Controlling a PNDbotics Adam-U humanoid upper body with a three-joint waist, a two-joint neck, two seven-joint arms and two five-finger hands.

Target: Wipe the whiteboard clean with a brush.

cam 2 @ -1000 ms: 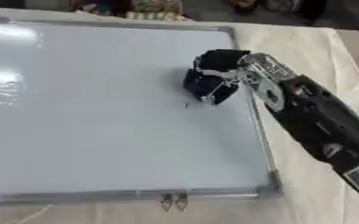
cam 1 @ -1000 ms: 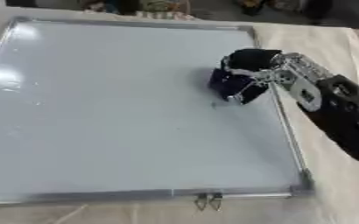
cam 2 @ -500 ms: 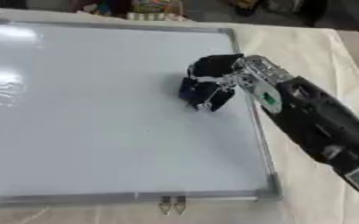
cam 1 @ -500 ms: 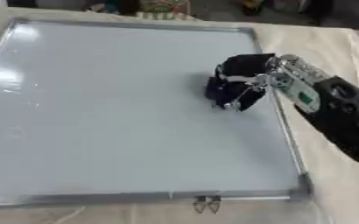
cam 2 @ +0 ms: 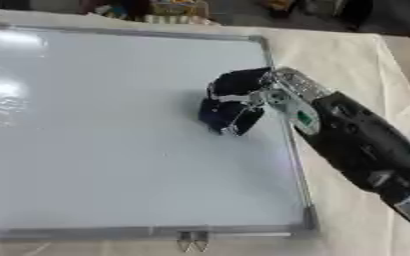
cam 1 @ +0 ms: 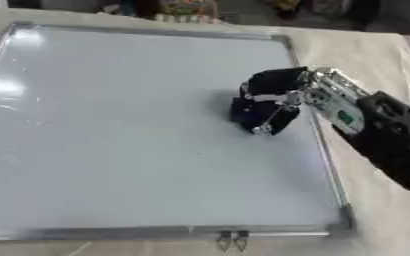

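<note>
While curled, seemingly round brush point(cam 1: 248, 111), right hand point(cam 1: 274, 95), on whiteboard point(cam 1: 112, 125).

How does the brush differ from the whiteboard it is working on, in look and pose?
The brush is small and dark blue; the whiteboard is large, pale and glossy with a metal frame. The brush is held in the curled fingers of the right hand, near the board's right edge; the whiteboard lies flat on a cloth-covered table. They touch where the brush meets the surface.

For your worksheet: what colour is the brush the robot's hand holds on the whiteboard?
Dark navy blue, almost black. The brush shows best in the left eye view.
</note>
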